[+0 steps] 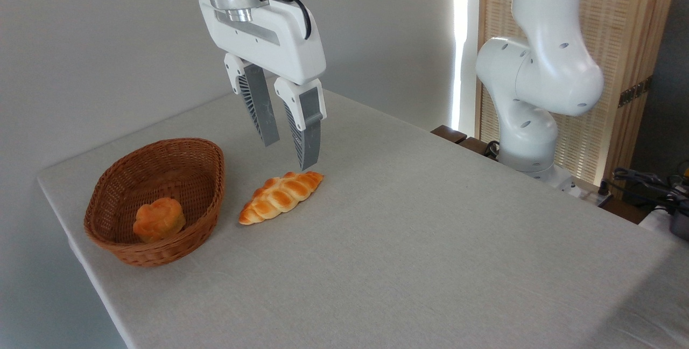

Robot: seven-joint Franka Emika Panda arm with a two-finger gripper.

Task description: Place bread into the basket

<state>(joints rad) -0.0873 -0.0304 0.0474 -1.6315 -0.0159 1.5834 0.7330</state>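
**Bun in the basket, claw empty above the table**

At the left, the basket (156, 198) sat near the table's (430, 241) corner, and the bread (159, 220) lay inside it, on the floor toward the near wall, upright with its swirled top showing. Judged from that alone, the placing looked done: the bun was clear of the rim and nothing was touching it.

Just right of the basket, apart from it, a braided loaf (281, 196) lay on the cloth, its pointed ends running from near left to far right.

Above the loaf's far end hung the gripper (288, 152), its fingers pointing down with a modest gap between them and nothing in that gap. The nearer fingertip appeared close over the loaf's tip, though whether it was truly overhead or farther back could not be told from this single view.

The step in hand read as a hover. To do it well, the arm needed to hold its height, keeping the fingertips off the loaf and well away from the basket's flaring wall, so neither got nudged.

At the far right stood the robot base (530, 123), by a slatted wooden screen (619, 26)
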